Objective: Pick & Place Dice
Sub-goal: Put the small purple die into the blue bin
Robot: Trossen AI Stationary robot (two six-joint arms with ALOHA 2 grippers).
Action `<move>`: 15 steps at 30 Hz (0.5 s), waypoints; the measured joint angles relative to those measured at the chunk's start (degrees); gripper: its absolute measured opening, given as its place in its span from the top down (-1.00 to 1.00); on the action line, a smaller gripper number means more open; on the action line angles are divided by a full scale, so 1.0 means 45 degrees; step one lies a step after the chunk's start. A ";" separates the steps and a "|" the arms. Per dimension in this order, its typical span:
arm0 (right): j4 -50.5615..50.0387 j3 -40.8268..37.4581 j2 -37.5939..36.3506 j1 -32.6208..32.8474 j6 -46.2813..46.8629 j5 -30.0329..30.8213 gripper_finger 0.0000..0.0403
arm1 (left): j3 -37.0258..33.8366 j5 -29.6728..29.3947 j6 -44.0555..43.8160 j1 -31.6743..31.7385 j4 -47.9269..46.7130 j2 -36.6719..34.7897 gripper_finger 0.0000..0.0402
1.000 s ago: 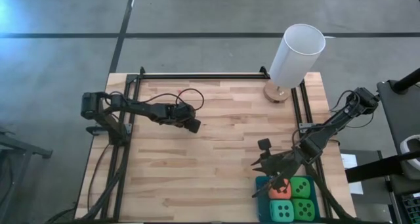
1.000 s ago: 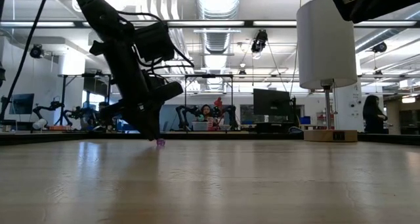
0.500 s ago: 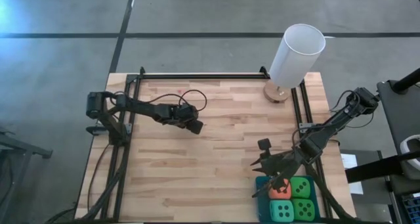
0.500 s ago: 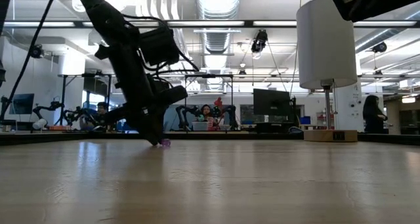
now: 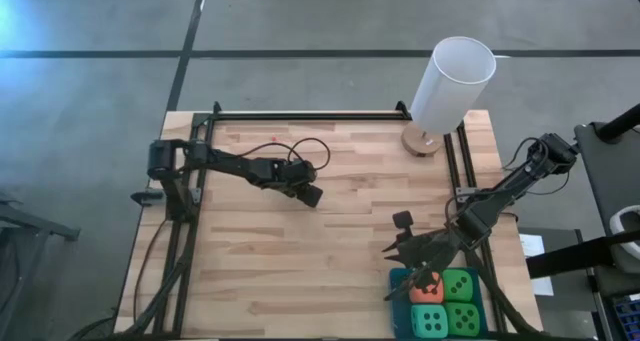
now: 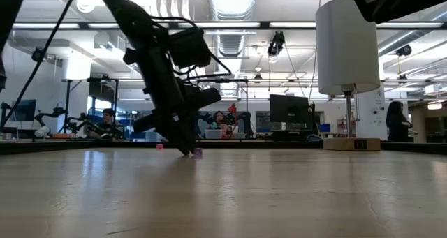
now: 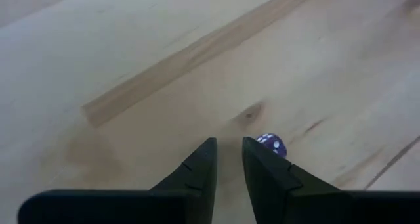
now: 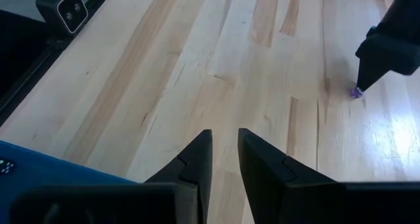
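Four dice sit in a blue tray at the table's near right: orange-red, bright green, turquoise, bright green. My right gripper is partly open and hovers by the tray's far left corner, pointing left. My left gripper is open, tips down on the table's middle. A tiny purple die lies on the wood at its tip. My left gripper comes down slanting from the table's left with open fingers. The outer side of one fingertip stands against the tiny purple die's side. The die rests on the table.
A tall white cylinder stands on a wooden base at the far right corner. Black rails frame the table. A tiny pink speck lies farther back on the wood. People show in the room behind.
My left gripper has slid toward the table's right edge and a little toward the near edge, staying low. The tiny purple die has slid along the table with it, beside the fingertip.
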 joint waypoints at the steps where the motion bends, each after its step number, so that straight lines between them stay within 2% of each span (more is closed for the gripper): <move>1: 0.0005 0.0000 0.0000 -0.0004 0.0000 0.0004 0.66 | 0.0161 0.0016 0.0125 -0.0020 -0.0060 0.0098 0.61; 15: 0.0013 0.0004 0.0000 -0.0004 -0.0107 0.0004 0.57 | 0.1338 0.0448 0.0265 -0.0882 -0.0278 0.0423 0.61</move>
